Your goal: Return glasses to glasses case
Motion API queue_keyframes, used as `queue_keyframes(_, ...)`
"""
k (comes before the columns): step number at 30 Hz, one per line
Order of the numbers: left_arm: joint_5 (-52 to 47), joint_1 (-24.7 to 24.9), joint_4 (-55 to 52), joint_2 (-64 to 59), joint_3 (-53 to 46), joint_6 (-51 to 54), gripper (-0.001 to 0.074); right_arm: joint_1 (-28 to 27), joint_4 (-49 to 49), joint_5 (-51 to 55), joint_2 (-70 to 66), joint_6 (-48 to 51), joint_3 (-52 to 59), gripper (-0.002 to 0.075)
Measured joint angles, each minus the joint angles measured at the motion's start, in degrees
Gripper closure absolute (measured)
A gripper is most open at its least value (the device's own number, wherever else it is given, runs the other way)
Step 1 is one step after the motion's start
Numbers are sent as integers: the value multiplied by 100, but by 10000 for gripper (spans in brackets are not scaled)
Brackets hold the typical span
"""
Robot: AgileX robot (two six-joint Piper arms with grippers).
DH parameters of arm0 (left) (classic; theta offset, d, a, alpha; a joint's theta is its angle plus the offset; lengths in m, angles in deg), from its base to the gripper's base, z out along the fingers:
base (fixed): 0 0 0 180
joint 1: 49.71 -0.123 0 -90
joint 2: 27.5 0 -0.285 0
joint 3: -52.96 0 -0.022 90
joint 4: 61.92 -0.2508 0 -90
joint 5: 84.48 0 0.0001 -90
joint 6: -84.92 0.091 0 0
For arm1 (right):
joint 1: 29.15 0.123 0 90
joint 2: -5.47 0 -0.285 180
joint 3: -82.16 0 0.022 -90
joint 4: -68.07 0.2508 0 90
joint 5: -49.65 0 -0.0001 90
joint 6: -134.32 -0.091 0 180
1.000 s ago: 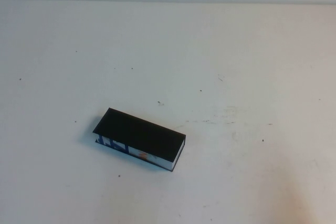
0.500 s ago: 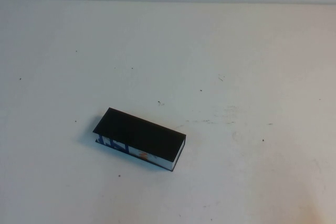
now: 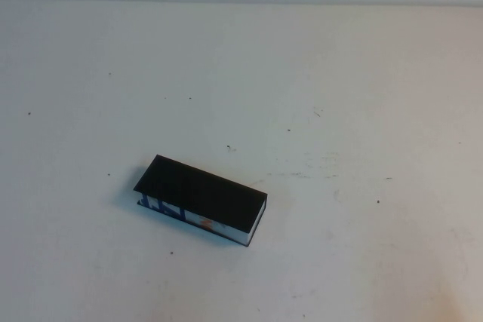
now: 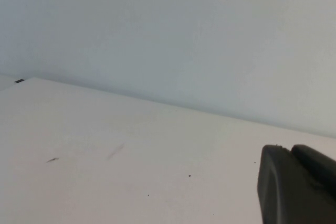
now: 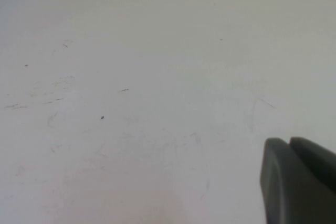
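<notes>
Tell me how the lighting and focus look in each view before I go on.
High view: soft, even light, a faint shadow beside the closed glasses case, print on its white edge blurred. Left wrist view: left gripper a dark, soft shape over the pale table. Right wrist view: right gripper shut, equally soft; table scuffs readable, no glare.

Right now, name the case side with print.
The case's long white side nearest the robot; its top is plain black. The left gripper and right gripper hover over the table.
</notes>
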Motion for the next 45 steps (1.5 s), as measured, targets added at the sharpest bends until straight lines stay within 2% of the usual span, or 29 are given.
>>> queue_keyframes(13, 0, 0, -198, 0, 0, -61, 739, 0, 9, 0, 0, 0, 0, 737)
queue_keyframes(15, -76, 0, -1170, 0, 0, -598, 739, 0, 9, 0, 0, 0, 0, 737)
queue_keyframes(17, -216, 0, -2639, 0, 0, -1584, 739, 0, 9, 0, 0, 0, 0, 737)
queue_keyframes(19, -395, 0, -4420, 0, 0, -2942, 739, 0, 9, 0, 9, 0, 0, 737)
queue_keyframes(22, -846, 0, -6437, 0, 0, -4640, 739, 0, 9, 0, 9, 0, 0, 737)
queue_keyframes(25, -1581, -11, -7557, 0, 0, -5855, 739, 0, 9, 0, 9, 0, 0, 737)
queue_keyframes(29, -2405, -118, -8176, 0, 0, -6728, 739, 0, 9, 0, 9, 0, 0, 737)
queue_keyframes(34, -3272, -313, -8373, 0, 0, -7072, 739, 0, 9, 0, 9, 0, 0, 737)
queue_keyframes(45, -3493, -334, -8395, 0, 0, -7172, 739, 0, 9, 0, 9, 0, 0, 737)
